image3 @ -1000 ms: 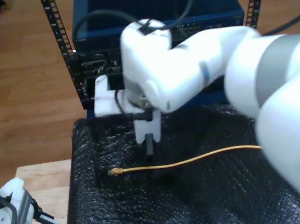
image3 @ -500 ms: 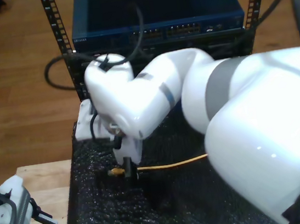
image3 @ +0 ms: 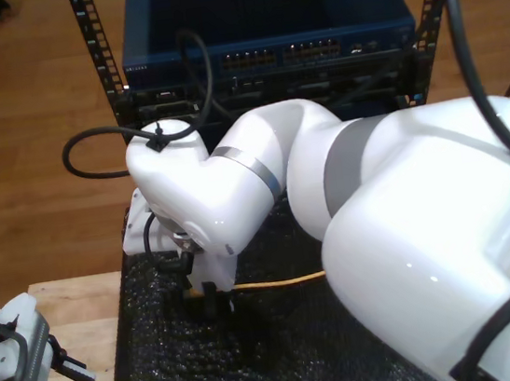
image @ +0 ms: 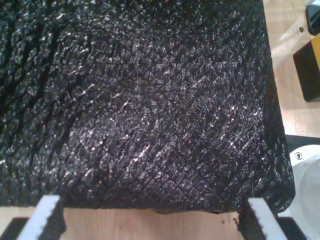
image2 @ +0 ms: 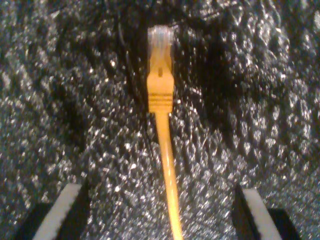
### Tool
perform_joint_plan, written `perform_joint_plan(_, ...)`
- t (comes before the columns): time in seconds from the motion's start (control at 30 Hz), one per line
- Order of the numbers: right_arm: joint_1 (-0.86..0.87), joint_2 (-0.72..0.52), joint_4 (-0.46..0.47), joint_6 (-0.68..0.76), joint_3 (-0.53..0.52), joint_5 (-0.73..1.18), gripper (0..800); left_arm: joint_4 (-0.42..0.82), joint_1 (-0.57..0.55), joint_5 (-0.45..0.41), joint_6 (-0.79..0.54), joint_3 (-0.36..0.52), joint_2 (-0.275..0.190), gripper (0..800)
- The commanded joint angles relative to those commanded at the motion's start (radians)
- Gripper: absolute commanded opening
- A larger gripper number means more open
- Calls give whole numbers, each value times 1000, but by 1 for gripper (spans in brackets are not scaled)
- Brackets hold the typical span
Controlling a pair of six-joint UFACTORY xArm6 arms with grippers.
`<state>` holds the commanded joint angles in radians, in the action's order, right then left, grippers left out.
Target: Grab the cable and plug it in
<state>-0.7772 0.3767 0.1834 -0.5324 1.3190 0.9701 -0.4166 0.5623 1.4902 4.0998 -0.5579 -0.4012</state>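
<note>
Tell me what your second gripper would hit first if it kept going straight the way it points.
Probably the cable: it lies between my second gripper's open fingers, on the black bubble-wrap mat. Depth is unclear, so the fingertips might touch the mat first.

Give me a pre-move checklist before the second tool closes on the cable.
1. Second tool open: ok, fingers apart.
2. Cable between its fingers: ok, roughly centred.
3. Clear plug free, ahead of the fingers: ok.
4. Cable lying flat on the black mat: ok.
5. First tool out of the way: ok, open at the mat's edge.
6. Fingers low enough to pinch: cannot tell.
</note>
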Motion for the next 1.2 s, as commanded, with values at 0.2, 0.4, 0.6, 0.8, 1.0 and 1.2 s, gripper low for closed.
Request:
perform_joint_plan(0.2,0,26,-2,-3,26,-2,593,0,0,0,0,2,0,800)
perform_joint_plan(0.4,-2,43,-8,-3,54,-2,537,0,0,0,0,0,0,800)
perform_joint_plan(0.6,-28,55,-8,-6,68,0,437,0,0,0,0,0,0,800)
perform_joint_plan(0.8,-29,63,-8,-9,69,0,382,0,0,3,0,0,-2,800)
perform_joint_plan(1.0,-29,71,-6,-12,72,-2,361,0,0,6,0,-2,0,800)
perform_joint_plan(1.2,-29,74,-6,-14,81,0,304,0,0,8,0,-2,0,800)
